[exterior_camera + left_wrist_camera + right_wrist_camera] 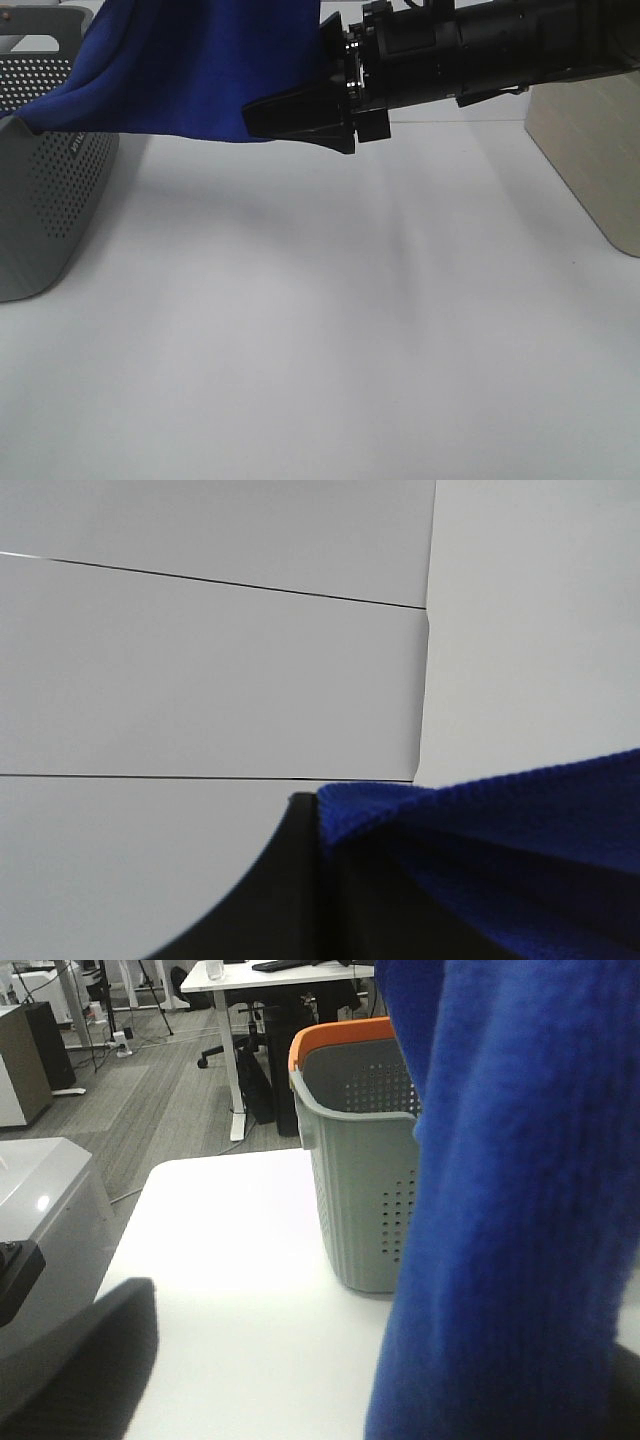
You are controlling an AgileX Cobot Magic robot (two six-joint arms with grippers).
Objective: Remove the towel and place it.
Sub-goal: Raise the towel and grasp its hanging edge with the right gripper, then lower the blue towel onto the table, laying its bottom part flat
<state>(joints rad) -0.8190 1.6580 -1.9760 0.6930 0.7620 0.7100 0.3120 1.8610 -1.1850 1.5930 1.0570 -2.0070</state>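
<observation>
Right gripper (pixel 300 125) reaches across to the towel (pixel 190 70), which rises from the grey basket (pixel 50 200) at the worktop's (pixel 350 330) left edge. Left gripper (pixel 322 825) is clamped on its hem, holding it aloft. Right jaws gape around the hanging cloth, likely to share the lift.

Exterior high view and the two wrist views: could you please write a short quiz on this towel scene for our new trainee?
1. True or false: the towel lies flat on the white table.
2. In the right wrist view, the grey basket has a rim of which colour? A orange, B green, C black.
3. In the exterior high view, on which side does the basket stand?
Key: 1 false, it hangs above the table; 2 A; 3 left.
</observation>
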